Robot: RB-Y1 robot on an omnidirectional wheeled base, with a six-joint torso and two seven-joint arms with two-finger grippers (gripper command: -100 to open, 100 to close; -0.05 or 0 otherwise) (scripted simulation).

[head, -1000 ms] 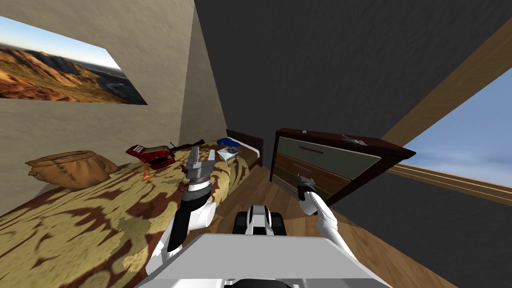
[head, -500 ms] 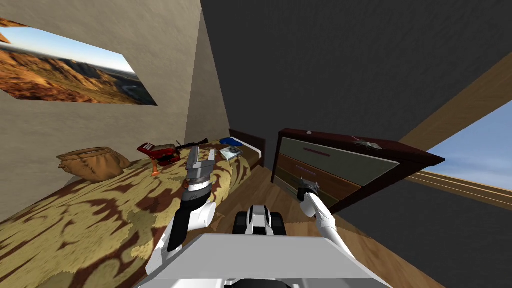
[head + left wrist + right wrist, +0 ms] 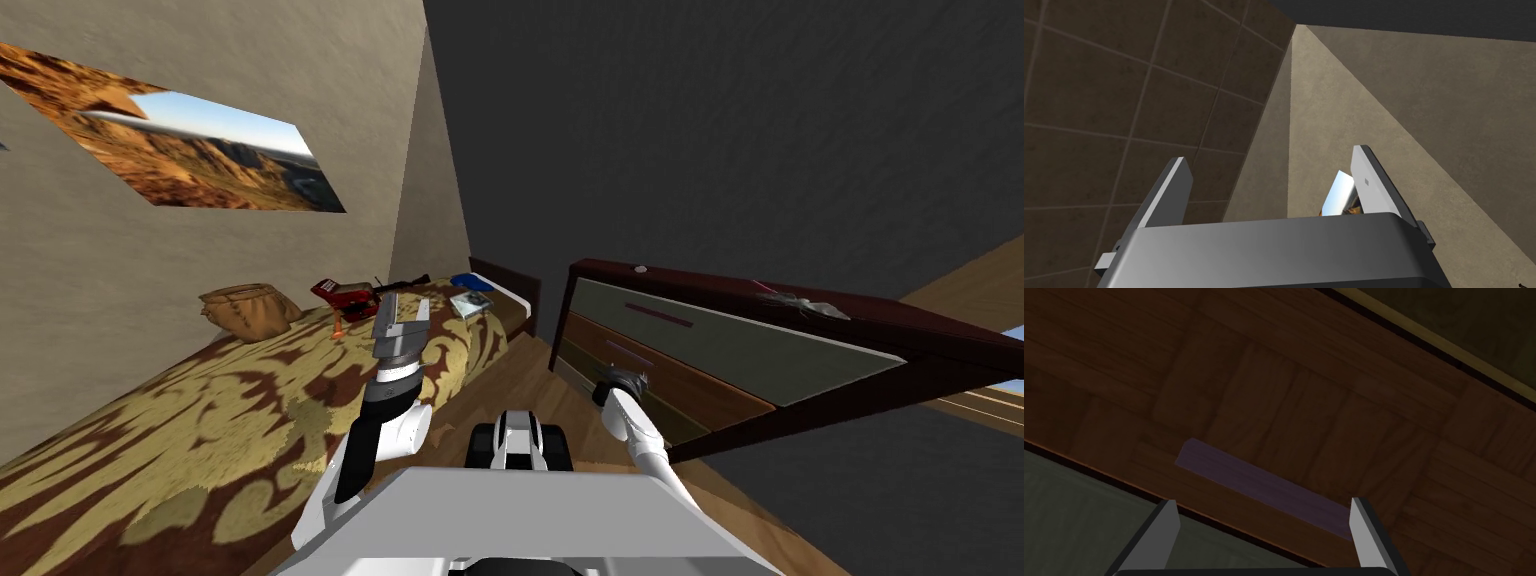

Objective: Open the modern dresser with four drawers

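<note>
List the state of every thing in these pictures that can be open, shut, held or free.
Dresser, all visible drawers shut.
Brown drawer, shut; its purple handle is not gripped.
Right gripper, open, pointing at that handle.
Left gripper, open, empty, raised above the bed.

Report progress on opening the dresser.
Done: I am at the dresser, with the open right pincer facing the purple handle of the brown drawer. In hand: lining up; the handle is not yet gripped. Left: grip and pull, since every drawer front looks shut. The left pincer hangs open above the bed.
</note>
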